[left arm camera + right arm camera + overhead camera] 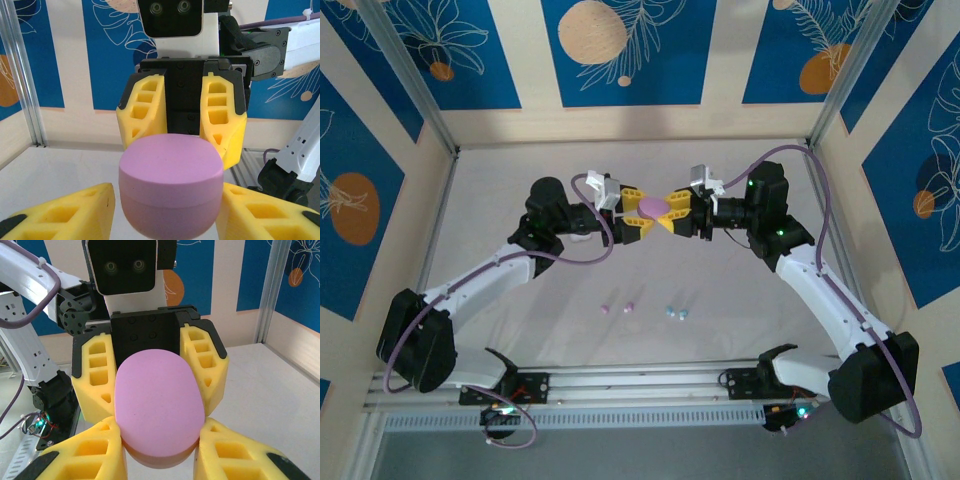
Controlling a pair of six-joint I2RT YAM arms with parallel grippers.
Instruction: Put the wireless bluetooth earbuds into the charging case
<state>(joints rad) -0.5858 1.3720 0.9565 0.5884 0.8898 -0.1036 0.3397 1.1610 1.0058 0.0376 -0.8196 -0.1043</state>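
Right jaws alone clenched the closed pink case [653, 206], long axis 9 to 3 o'clock. Earbuds [629, 306] lay on the counter [740, 330] at its 6 o'clock, well apart.

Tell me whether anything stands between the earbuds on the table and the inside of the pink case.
Yes: its own lid. The pink case is closed, gripped in the air by the right gripper. The pink earbuds and teal earbuds lie loose on the table nearer the arm bases; nothing else visible intervenes.
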